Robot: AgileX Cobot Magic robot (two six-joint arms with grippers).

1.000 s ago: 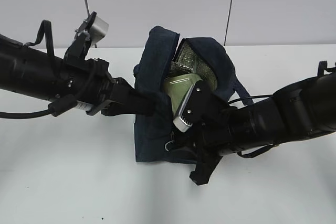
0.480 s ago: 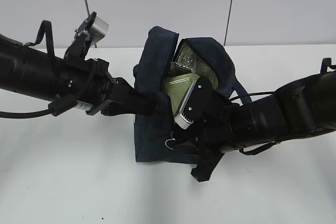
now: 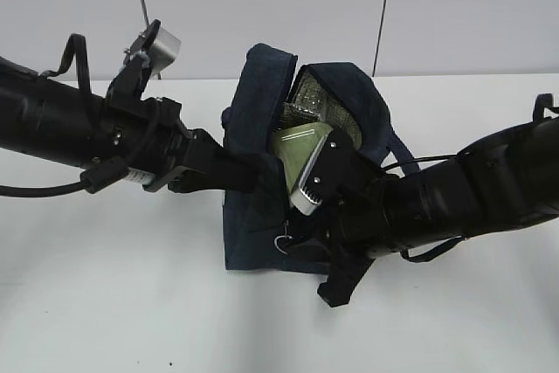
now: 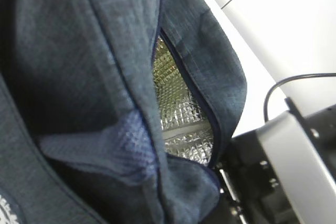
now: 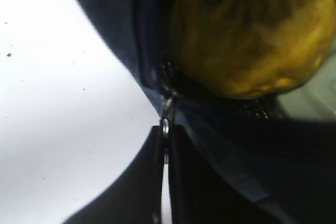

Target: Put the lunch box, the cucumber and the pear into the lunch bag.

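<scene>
The navy lunch bag [image 3: 253,224] stands mid-table with its top open and the silver foil lining [image 3: 310,93] showing. The sage-green lid of the lunch box [image 3: 297,144] sticks up inside the opening. The pear [image 5: 247,30] lies inside the bag behind the zipper edge. The cucumber is hidden. My left gripper [image 3: 240,172] is shut on the bag's left flap; its jaws are buried in fabric [image 4: 79,51] in the left wrist view. My right gripper [image 5: 165,129] is shut on the metal ring pull [image 5: 166,121] of the zipper at the bag's front [image 3: 281,242].
The white table [image 3: 105,303] spreads around the bag, with a white wall behind it. The right arm's wrist camera [image 4: 294,156] sits close against the bag's right side. A black cable [image 4: 273,90] loops above it.
The right arm has shifted very slightly at the bag's front with the ring pull held. The left arm and the bag have not visibly moved.
</scene>
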